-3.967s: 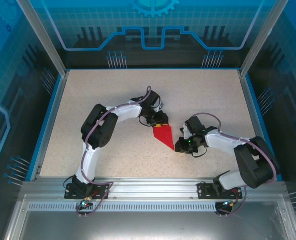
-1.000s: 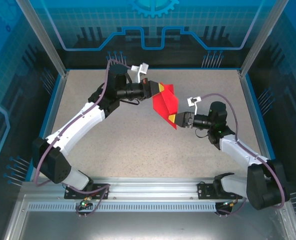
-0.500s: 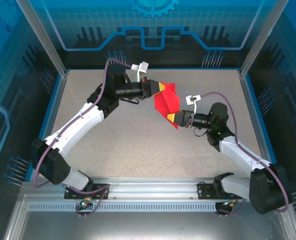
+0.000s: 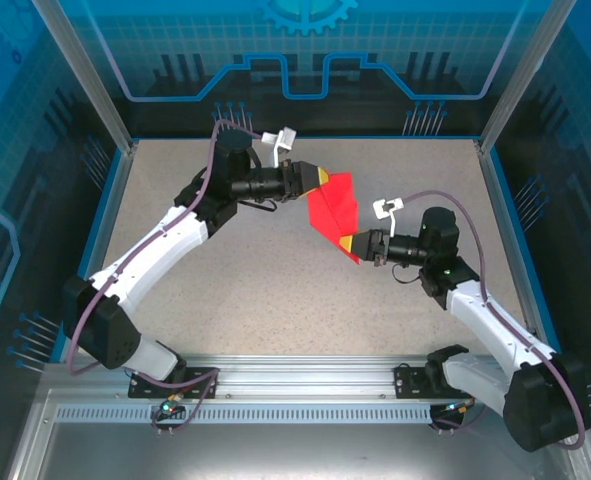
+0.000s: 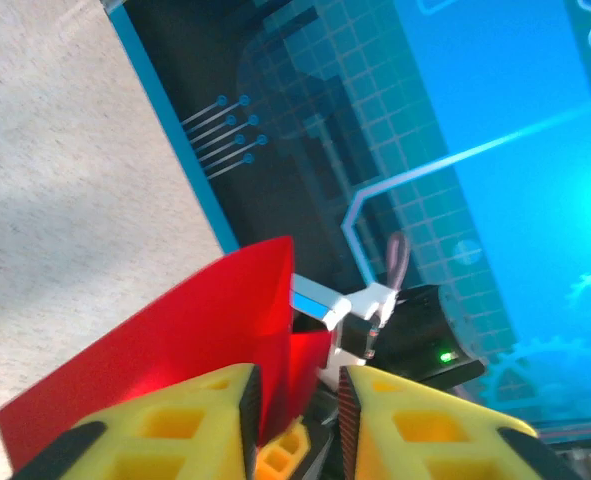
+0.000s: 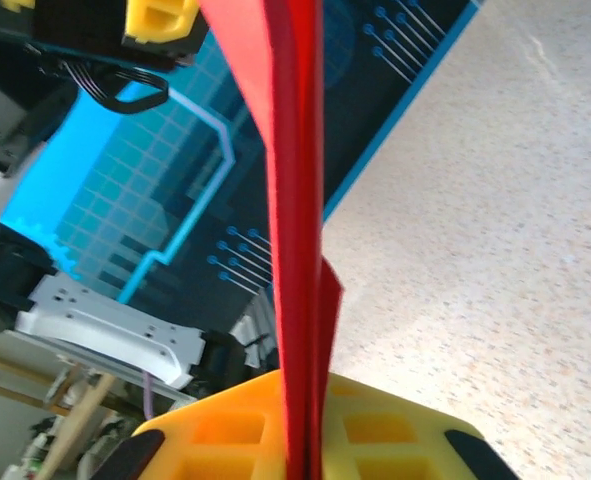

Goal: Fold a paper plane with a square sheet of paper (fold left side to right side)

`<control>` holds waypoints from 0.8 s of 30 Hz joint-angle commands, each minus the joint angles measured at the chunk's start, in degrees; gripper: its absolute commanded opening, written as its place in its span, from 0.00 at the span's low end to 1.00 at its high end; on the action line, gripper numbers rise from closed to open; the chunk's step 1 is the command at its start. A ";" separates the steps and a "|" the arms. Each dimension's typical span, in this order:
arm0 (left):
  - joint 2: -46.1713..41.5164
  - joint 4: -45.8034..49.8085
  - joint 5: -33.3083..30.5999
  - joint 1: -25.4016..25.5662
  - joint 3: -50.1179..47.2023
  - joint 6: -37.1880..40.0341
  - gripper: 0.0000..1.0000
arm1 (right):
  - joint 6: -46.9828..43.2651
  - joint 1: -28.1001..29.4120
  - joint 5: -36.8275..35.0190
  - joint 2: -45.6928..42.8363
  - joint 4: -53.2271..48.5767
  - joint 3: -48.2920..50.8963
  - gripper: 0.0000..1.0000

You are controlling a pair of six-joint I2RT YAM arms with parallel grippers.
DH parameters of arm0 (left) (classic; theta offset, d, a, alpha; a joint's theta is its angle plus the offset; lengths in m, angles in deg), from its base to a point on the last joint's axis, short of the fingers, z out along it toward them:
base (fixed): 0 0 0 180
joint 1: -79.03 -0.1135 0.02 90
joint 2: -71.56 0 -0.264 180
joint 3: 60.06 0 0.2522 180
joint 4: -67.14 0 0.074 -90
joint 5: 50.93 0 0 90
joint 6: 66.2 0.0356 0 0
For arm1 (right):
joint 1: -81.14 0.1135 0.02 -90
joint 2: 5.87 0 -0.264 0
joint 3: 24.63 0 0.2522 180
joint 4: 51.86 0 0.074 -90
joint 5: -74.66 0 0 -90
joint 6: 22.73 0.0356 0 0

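– Red paper, pinched in the nearer claw?
– Yes. The right gripper (image 4: 353,243) has its yellow fingers (image 6: 375,430) pressed together on the pointed lower tip of the bright red folded paper plane (image 4: 332,207). Its wrist camera shows the paper plane (image 6: 295,200) clamped edge-on with no gap. A second ago those jaws stood slightly open around that tip.
– Where is the paper plane?
– Up in the air over the speckled beige table (image 4: 225,290), toward its far edge, slanting from the right gripper up to the other one. Four seconds ago it lay flat on the table near the middle.
– And the farther claw?
– The left gripper (image 4: 316,178) sits at the upper corner with its fingers (image 5: 175,430) parted and clamping nothing. In its wrist view the red edge (image 5: 205,330) reaches loosely into the gap. A second ago it was closed on that corner.
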State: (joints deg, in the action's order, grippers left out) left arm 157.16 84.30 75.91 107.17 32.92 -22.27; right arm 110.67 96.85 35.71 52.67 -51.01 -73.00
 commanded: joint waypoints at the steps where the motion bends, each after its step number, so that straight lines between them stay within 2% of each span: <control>1: -2.34 6.58 -4.24 -1.06 -1.23 4.56 0.42 | -10.05 -0.42 -4.69 -1.88 -15.85 -4.33 0.08; 4: -5.86 15.07 -13.74 -1.43 -1.49 10.20 0.53 | -18.57 0.11 -13.30 -2.53 -30.05 -8.55 0.07; 7: -10.51 21.25 -24.75 -1.43 -3.40 14.07 0.64 | -25.53 3.15 -27.07 -1.83 -44.66 -13.99 0.05; 9: -13.81 23.70 -32.40 -1.50 -5.83 14.91 0.69 | -28.43 7.51 -40.56 -0.34 -52.82 -18.46 0.04; 13: -19.35 26.20 -43.60 -1.48 -11.93 13.50 0.73 | -30.18 17.97 -65.97 5.15 -63.60 -25.60 0.04; 15: -22.17 27.46 -49.23 -1.43 -15.07 11.73 0.74 | -29.60 23.99 -78.61 10.26 -69.19 -29.74 0.04; 18: -25.87 29.74 -55.78 -1.45 -18.58 9.62 0.75 | -27.39 31.19 -93.26 19.45 -77.46 -35.34 0.04; 20: -27.89 31.33 -59.23 -1.50 -20.10 8.63 0.75 | -25.52 34.57 -99.95 26.59 -82.97 -39.18 0.04; 24: -30.60 32.63 -61.07 -1.54 -21.63 9.00 0.76 | -22.20 39.95 -109.89 41.17 -91.16 -46.27 0.04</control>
State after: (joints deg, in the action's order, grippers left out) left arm 128.86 114.62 20.92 106.10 11.78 -12.28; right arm 85.38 133.72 -58.47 86.77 -129.70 -115.18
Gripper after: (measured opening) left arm 0.762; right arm 0.046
